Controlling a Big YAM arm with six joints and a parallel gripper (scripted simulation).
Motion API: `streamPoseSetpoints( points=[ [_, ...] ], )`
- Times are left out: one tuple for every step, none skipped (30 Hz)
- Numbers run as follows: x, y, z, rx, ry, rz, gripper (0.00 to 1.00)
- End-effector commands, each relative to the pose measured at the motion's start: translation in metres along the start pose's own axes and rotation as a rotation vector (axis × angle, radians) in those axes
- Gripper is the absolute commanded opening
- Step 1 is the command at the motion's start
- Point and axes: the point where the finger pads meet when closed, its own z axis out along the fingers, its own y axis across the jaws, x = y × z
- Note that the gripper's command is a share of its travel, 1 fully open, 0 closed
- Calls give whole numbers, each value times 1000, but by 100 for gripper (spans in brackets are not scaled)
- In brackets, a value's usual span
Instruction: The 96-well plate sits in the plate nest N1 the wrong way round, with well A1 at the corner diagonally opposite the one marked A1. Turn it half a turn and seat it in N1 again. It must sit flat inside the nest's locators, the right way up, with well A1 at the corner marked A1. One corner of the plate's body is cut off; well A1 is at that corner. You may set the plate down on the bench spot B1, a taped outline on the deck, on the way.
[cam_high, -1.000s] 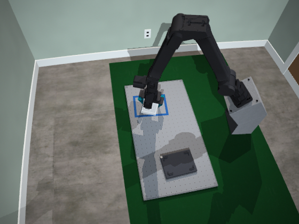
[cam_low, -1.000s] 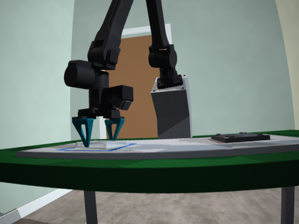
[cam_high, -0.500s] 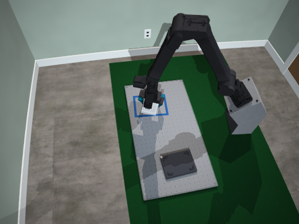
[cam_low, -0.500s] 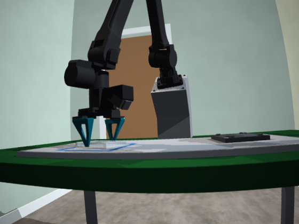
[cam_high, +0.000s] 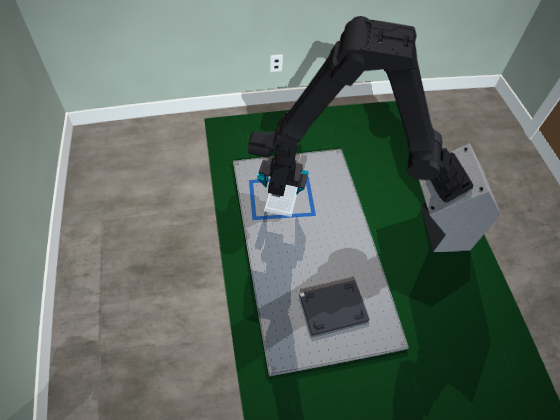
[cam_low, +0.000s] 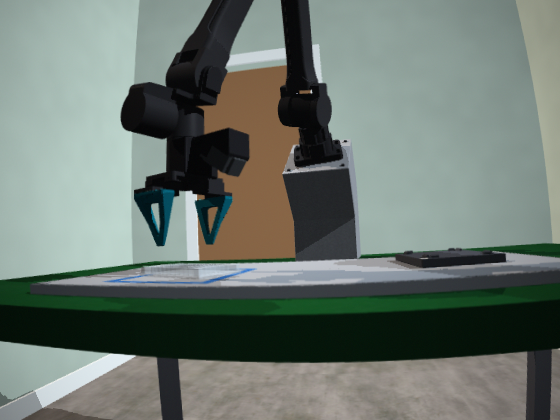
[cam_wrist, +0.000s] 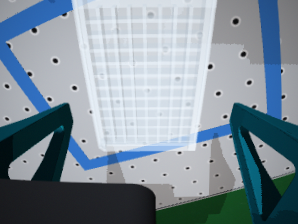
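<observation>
The clear 96-well plate (cam_high: 281, 202) lies flat on the deck inside the blue taped outline of bench spot B1. It also shows in the wrist view (cam_wrist: 145, 63) and, low and faint, in the exterior view (cam_low: 192, 270). My gripper (cam_low: 184, 243) is open and empty, with its teal fingers well above the plate and apart from it. In the wrist view the fingers stand wide on either side. The dark plate nest N1 (cam_high: 334, 306) is empty at the near end of the deck. I cannot tell which plate corner is cut off.
The grey perforated deck (cam_high: 315, 255) lies on a green table top (cam_high: 445, 320). The arm's grey base block (cam_high: 462, 205) stands at the right of the deck. The nest also shows in the exterior view (cam_low: 450, 258).
</observation>
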Motion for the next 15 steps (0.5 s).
streamPoseSetpoints(
  points=[
    [5,-9,-18,21,4,-5,100],
    [5,-7,-20,17,4,-4,100],
    [5,-5,-22,14,4,-3,100],
    [5,-3,-25,11,4,-3,100],
    [5,-3,-27,10,4,-3,100],
    [5,-5,-30,13,4,-3,100],
    [5,-7,-34,17,5,-4,100],
    [4,-8,-36,19,5,-5,100],
    [4,-7,-39,17,5,-4,100],
    [4,-6,-41,16,5,-4,100],
    [4,-6,-44,15,5,-4,100],
    [4,-5,-46,15,5,-4,100],
    [4,-5,-49,15,5,-4,100],
    [5,-5,-49,15,6,-4,100],
    [5,-5,-49,15,6,-4,100]
  ],
)
